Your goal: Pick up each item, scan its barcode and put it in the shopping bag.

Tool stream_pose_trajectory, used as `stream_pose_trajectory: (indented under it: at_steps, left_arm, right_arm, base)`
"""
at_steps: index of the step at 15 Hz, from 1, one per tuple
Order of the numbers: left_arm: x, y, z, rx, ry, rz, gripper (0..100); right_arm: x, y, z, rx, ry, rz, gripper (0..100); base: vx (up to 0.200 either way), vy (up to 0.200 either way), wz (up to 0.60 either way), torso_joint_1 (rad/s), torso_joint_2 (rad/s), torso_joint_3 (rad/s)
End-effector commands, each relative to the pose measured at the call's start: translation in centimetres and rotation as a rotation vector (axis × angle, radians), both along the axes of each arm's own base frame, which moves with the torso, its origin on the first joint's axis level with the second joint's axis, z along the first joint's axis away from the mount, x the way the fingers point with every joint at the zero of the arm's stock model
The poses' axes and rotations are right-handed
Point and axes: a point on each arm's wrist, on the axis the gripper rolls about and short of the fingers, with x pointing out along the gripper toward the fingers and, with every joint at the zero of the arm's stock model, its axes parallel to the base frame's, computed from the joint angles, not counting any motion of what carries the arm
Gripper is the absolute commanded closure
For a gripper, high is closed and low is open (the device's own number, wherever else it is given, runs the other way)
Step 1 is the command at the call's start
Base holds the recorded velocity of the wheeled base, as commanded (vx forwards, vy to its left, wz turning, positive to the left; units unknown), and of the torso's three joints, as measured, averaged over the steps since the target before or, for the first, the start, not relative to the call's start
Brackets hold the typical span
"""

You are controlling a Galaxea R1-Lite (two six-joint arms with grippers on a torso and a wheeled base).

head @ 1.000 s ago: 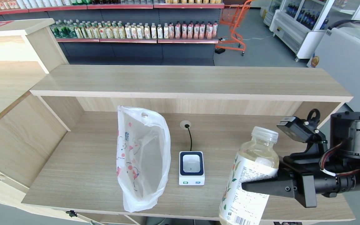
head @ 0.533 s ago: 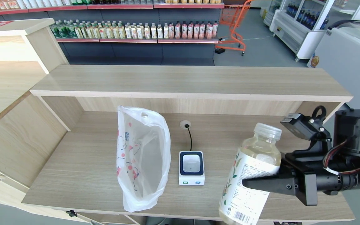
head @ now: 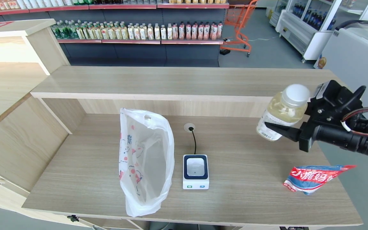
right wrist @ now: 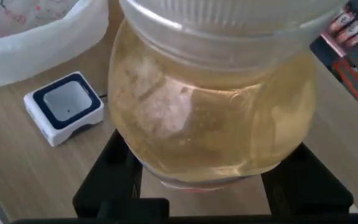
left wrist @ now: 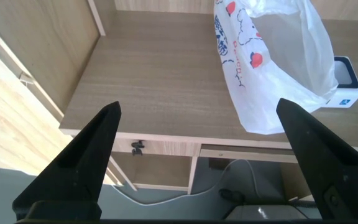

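Bottle (head: pixel 283 111), pinched between the right gripper's (head: pixel 279 128) fingers, had swung within the second from high by the desk's (head: pixel 251 204) near edge to farther back over its right side, well apart from the scanner (head: pixel 195 172). Scanning likely remained ahead. The left gripper's (left wrist: pixel 197 106) fingers were spread.

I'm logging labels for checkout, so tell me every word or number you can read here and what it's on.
Snack bag: large white characters, partly cut off, not readable whole.
Bottle label: print too small.
Shopping bag: blue characters too small.
Shelf bottles: labels too small.
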Motion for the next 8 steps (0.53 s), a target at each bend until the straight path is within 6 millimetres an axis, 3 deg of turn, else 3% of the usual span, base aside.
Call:
stream_pose_trajectory:
  at_steps: [1,4,8]
  left_arm:
    - [0.0,0.0,0.0,0.0,0.0,0.0,0]
    - [0.0,0.0,0.0,0.0,0.0,0.0,0]
    - [0.0,0.0,0.0,0.0,0.0,0.0,0]
  right_arm:
    - [-0.12,-0.6,1.05,-0.05,-0.113,-0.029,100]
    - [-0.11,-0.64,1.2,-0.153,-0.256,-0.031,100]
    - [-0.51,-0.7,0.55,-0.224,-0.312,-0.021,100]
  base:
    - [0.0,0.0,0.0,0.0,0.0,0.0]
    - [0.0,0.0,0.0,0.0,0.0,0.0]
    - [0.0,0.0,0.0,0.0,0.0,0.0]
